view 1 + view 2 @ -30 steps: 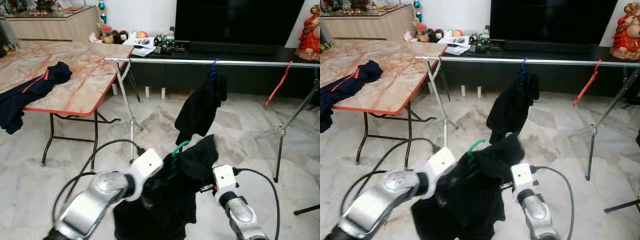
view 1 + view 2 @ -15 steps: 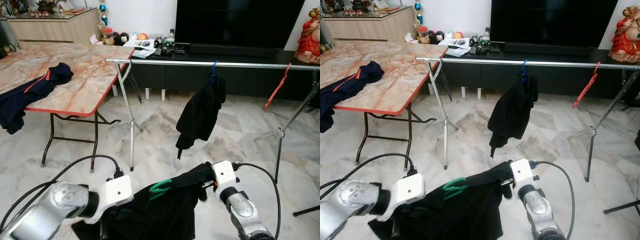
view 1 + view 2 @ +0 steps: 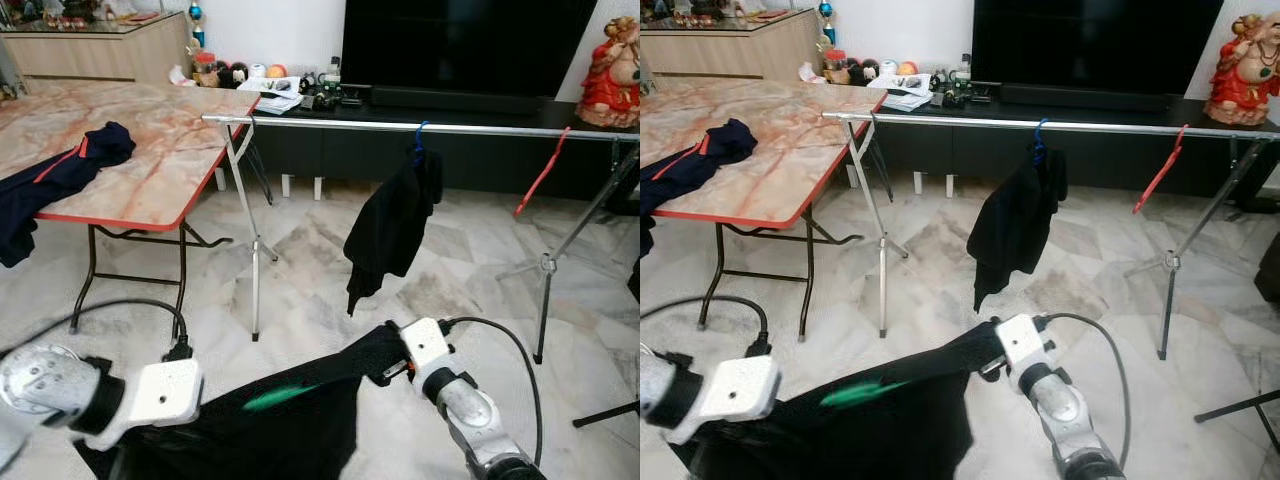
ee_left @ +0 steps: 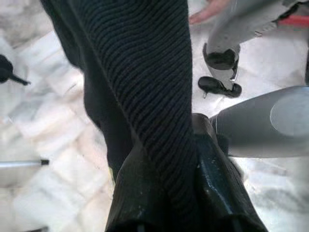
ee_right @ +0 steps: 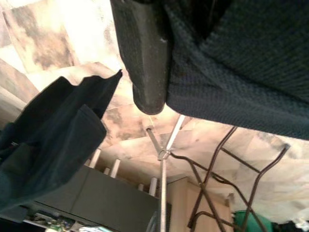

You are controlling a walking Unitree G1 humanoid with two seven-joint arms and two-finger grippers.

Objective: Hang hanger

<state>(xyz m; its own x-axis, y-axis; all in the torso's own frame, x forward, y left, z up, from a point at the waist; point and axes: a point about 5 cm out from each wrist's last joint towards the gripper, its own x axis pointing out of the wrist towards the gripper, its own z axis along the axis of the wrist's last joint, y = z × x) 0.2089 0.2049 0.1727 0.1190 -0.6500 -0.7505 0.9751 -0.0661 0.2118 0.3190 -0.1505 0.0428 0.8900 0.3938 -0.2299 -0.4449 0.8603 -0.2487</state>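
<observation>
A black knit garment [image 3: 300,420] is stretched low between my two grippers, with a blurred green hanger [image 3: 280,397] inside it. My left gripper [image 4: 166,193] is shut on one end of the fabric at the lower left. At the other end, near the middle, my right gripper [image 5: 161,94] is shut on the cloth, and one black finger [image 5: 145,53] shows. Ahead runs the silver clothes rail [image 3: 330,122]. It carries another black garment [image 3: 390,225] on a blue hanger [image 3: 419,134] and a bare red hanger [image 3: 540,172].
A folding table [image 3: 170,150] with a navy garment [image 3: 50,180] stands at the left, beside the rail's tripod leg [image 3: 254,250]. The other tripod [image 3: 545,265] is at the right. A TV console [image 3: 470,100] lies behind the rail. A person's leg and shoe [image 4: 219,67] are nearby.
My left arm has swung to the left, pulling the garment out wide between both grippers. The green hanger went from upright to lying flat. The camera also shifted a little.
</observation>
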